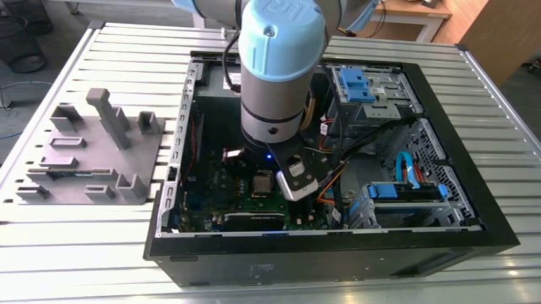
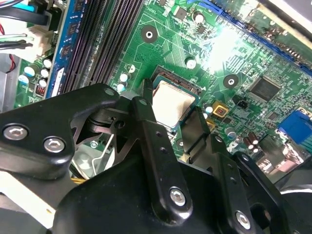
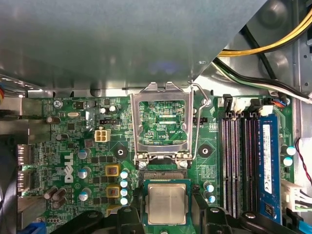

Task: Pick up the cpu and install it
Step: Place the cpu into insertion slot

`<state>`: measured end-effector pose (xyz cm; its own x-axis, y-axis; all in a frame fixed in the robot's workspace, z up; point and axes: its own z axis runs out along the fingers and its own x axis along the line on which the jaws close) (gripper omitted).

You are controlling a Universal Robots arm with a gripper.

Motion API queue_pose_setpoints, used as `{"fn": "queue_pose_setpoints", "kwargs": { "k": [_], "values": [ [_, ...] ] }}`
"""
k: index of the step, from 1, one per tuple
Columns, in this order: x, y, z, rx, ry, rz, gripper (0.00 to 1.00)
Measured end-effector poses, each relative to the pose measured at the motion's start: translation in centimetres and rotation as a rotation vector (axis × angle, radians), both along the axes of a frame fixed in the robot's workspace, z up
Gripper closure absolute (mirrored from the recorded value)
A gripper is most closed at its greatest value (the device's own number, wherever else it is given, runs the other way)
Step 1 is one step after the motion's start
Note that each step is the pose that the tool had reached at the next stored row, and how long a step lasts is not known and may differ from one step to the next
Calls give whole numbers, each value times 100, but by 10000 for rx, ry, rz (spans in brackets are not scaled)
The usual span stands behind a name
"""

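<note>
Silvery cpu [image 3: 166, 204], green motherboard [image 3: 63, 127]

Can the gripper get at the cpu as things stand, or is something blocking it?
Looks like yes. The socket's metal cover is flipped open, clear of the cpu, whose silvery top lies bare. The gripper already holds it between its fingers.

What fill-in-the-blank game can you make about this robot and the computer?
1. The cpu is held just above the ___ motherboard.
2. The metal socket cover next to the cpu is not shut but ___.
3. The gripper has one finger on each ___ of the cpu.
4. The long memory slots are ___ in colour.

Missing words: green; open; side; black.
</note>
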<state>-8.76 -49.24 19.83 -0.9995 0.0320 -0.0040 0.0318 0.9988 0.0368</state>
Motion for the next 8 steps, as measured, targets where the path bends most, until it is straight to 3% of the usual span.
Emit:
{"fn": "queue_pose_setpoints", "kwargs": {
  "k": [8],
  "values": [
    [0,-9,-34,-14,0,0,53]
  ]
}}
